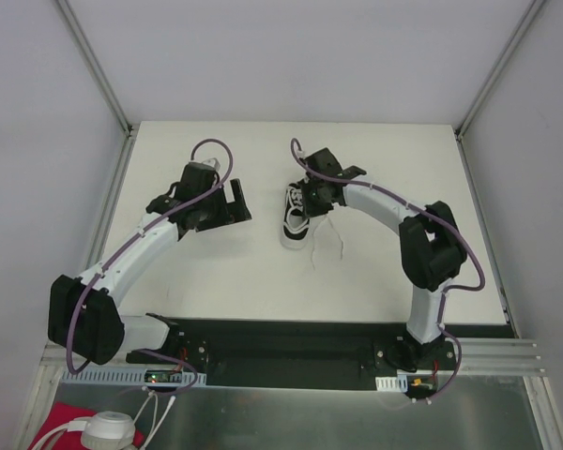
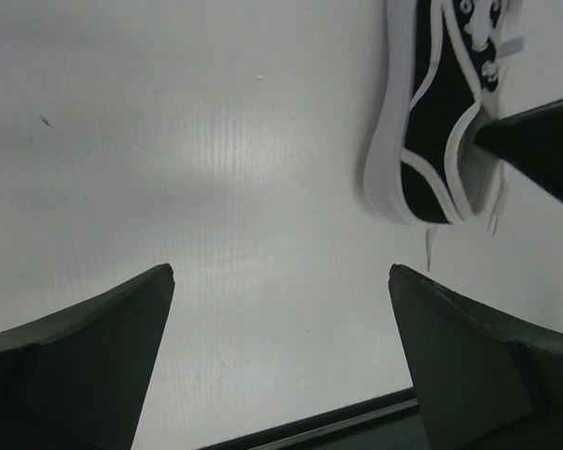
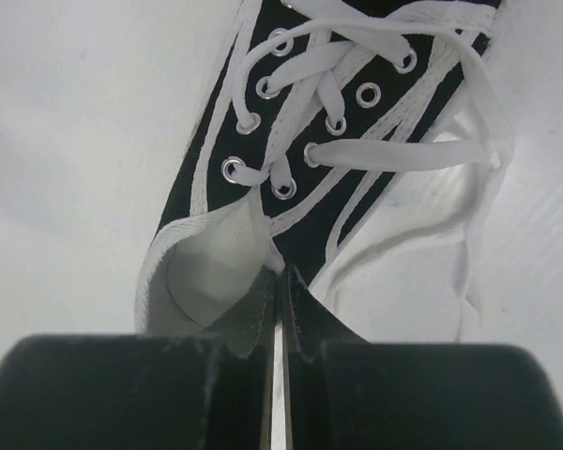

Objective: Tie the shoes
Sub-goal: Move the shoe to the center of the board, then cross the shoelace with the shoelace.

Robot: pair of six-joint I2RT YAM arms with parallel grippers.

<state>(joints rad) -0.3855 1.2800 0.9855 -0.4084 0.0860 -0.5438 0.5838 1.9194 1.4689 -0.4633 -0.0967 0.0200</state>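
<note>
One small black sneaker (image 1: 295,225) with a white sole lies near the middle of the white table (image 1: 216,281), its length running roughly from the far edge toward the near edge, with the heel end nearer the arm bases. Its thin white laces (image 1: 329,241) are threaded through the metal eyelets (image 3: 235,170) but untied. The loose ends trail over the table on the sneaker's right side, toward the near edge. The right gripper (image 3: 281,277) reaches down to the heel end of the sneaker with its jaws pressed together. In the right wrist view the fingertips meet on the rim of the opening, one finger over the pale lining (image 3: 202,272) and the other over the black outer side, so it pinches the collar of the sneaker. The left gripper (image 2: 281,347) hovers over bare table on the sneaker's left, apart from it. Its jaws are spread wide and hold nothing, and both dark fingers (image 2: 94,366) frame the lower corners of the left wrist view, with the sneaker's heel in the upper right
</note>
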